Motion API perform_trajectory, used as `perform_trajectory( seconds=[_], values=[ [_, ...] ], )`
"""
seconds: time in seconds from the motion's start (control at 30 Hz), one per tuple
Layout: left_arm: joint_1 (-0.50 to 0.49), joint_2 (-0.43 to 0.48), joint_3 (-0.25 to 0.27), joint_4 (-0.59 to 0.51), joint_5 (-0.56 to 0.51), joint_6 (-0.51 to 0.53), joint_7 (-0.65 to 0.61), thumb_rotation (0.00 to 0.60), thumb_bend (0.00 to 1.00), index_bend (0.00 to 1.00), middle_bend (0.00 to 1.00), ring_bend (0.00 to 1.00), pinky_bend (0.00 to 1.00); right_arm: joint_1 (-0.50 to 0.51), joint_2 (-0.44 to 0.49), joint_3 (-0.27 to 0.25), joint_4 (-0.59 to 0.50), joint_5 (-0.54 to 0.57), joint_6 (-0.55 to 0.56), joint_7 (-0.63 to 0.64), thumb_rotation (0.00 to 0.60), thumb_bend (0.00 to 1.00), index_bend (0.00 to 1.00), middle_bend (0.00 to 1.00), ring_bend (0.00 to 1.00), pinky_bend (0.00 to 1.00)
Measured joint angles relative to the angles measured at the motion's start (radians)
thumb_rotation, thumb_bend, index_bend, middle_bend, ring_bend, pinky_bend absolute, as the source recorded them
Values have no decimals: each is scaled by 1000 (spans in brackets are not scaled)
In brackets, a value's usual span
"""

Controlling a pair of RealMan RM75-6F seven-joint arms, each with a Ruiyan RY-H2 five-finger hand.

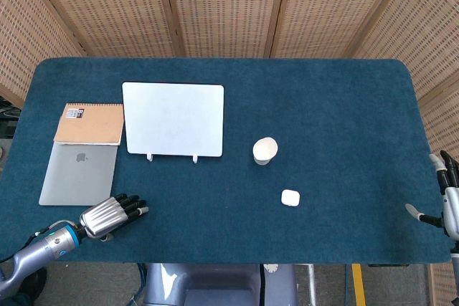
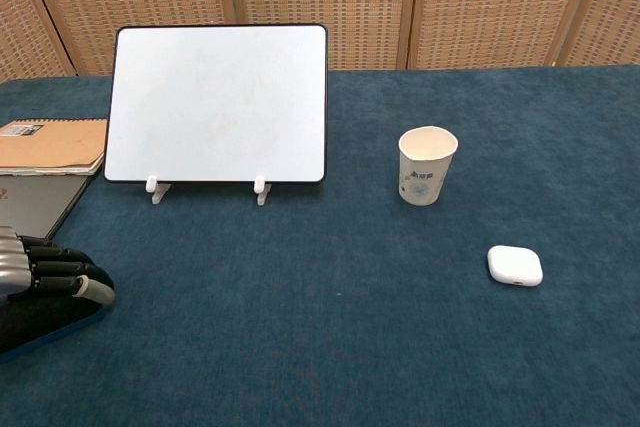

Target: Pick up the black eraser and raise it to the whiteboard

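The black eraser (image 2: 45, 324), a dark block with a blue lower edge, lies on the blue table at the near left. My left hand (image 2: 40, 275) lies over its top, fingers curled across it and thumb at its front. In the head view the left hand (image 1: 111, 216) hides the eraser. The whiteboard (image 1: 173, 120) stands upright on two small white feet behind it, also in the chest view as the whiteboard (image 2: 217, 104). My right hand (image 1: 446, 202) hangs at the table's right edge, fingers apart, holding nothing.
A brown notebook (image 1: 90, 123) and a grey laptop (image 1: 79, 173) lie left of the whiteboard. A paper cup (image 1: 265, 150) stands mid-table, with a white earbud case (image 1: 290, 198) nearer the front. Wicker screens stand behind the table (image 1: 344, 105).
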Motion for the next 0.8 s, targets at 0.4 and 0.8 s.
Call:
perform_trajectory(
  seconds=[0.4, 0.8],
  values=[
    [25, -27, -47, 47, -31, 155, -27, 600, 2, 409, 381, 337, 425, -1, 3, -1, 1, -4, 0, 11, 600, 0, 0, 0, 0, 0],
    [-21, -55, -315, 62, -239, 264, -13, 600, 0, 411, 381, 337, 425, 3, 7, -5, 2, -13, -15, 29, 600, 0, 0, 0, 0, 0]
  ],
)
